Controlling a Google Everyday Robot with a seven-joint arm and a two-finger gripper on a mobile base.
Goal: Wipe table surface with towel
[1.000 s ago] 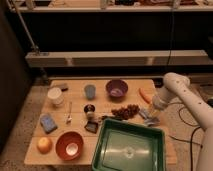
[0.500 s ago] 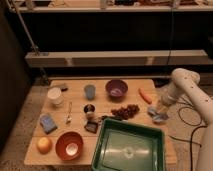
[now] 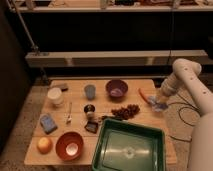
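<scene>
My gripper (image 3: 158,102) hangs at the right edge of the wooden table (image 3: 145,120), at the end of the white arm (image 3: 182,75) that comes in from the right. It is shut on a small pale blue towel (image 3: 160,106), which it presses on or holds just above the table's right edge. An orange carrot (image 3: 144,95) lies just left of the towel.
A green tray (image 3: 131,147) fills the front right. Grapes (image 3: 126,110), a purple bowl (image 3: 116,89), a blue cup (image 3: 90,91), a white cup (image 3: 55,95), a spoon (image 3: 69,113), a blue sponge (image 3: 48,123), a red bowl (image 3: 70,145) and an orange (image 3: 44,145) lie across the table.
My gripper has carried the towel from beside the grapes to the right and slightly back, out to the table's right edge. Nothing else moved.
</scene>
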